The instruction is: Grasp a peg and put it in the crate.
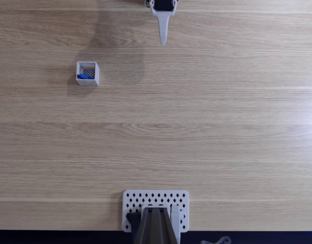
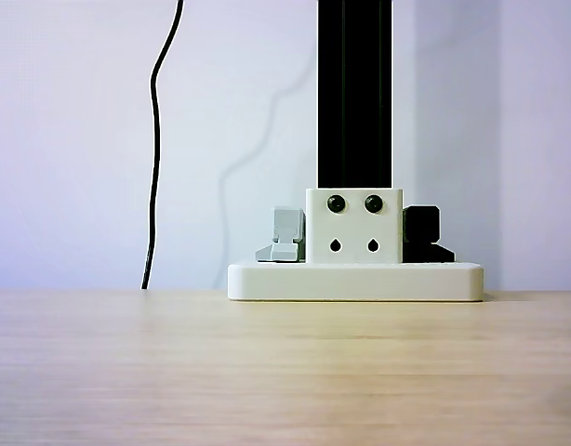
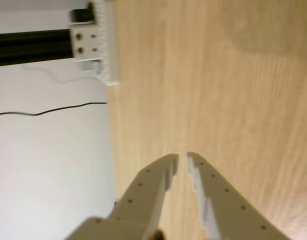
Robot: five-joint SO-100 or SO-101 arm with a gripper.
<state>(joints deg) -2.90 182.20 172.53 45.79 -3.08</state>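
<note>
Peg point(image 1: 85, 77) already lies inside the crate point(image 1: 95, 72), at the left of the fixed view on the bench point(image 1: 207, 127). So the drop looks done; what's left for you is a clean retreat. Gripper point(image 1: 163, 41) sits top centre, well apart from the crate, fingers point(image 3: 163, 170) nearly closed, a thin gap, holding nothing. Keep it high and clear; don't sweep left over the crate.
</note>
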